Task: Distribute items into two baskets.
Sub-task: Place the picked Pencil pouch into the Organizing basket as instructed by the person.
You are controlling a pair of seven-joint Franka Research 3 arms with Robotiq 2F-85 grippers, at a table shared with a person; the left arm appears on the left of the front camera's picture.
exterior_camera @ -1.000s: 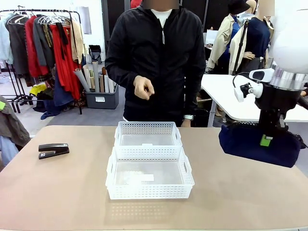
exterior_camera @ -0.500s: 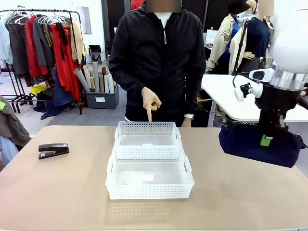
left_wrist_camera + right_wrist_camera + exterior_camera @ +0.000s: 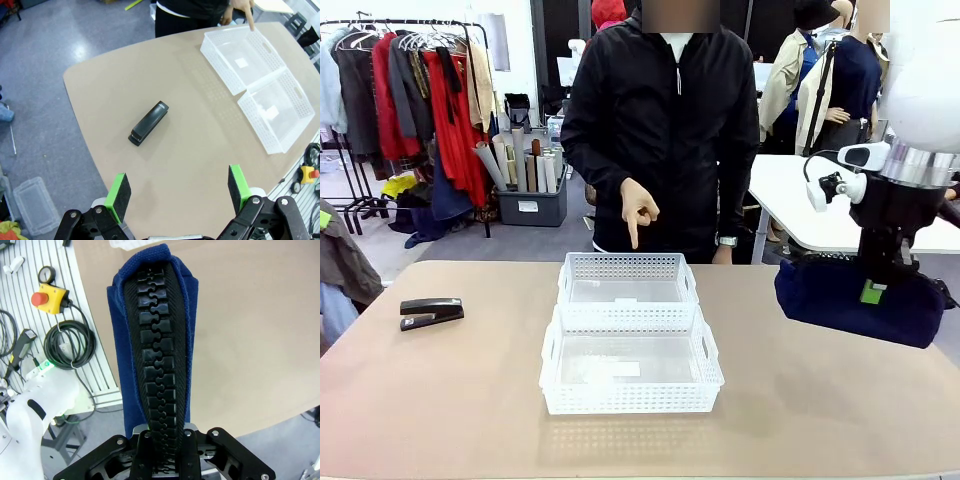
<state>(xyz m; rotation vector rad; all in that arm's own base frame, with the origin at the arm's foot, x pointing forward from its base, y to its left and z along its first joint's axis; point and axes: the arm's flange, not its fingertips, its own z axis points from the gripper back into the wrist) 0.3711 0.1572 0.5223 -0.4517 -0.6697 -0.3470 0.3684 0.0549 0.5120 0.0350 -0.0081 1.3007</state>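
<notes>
Two white mesh baskets stand end to end mid-table, the near basket and the far basket. In the left wrist view they are the near basket and the far basket. A black stapler lies at the table's left, also below my left gripper, which hangs open high above it. My right gripper is shut on the top of the navy pouch, held above the table's right edge. The pouch's zipper runs up from the pinching fingers. The person's hand points down at the far basket.
The person stands at the far side of the table behind the baskets. A white table stands at the back right. Cables and a yellow emergency stop button lie on the rail beside the table.
The person's hand has come down from chest height to point a finger at the far basket, and the person has shifted slightly right. Neither arm has moved.
</notes>
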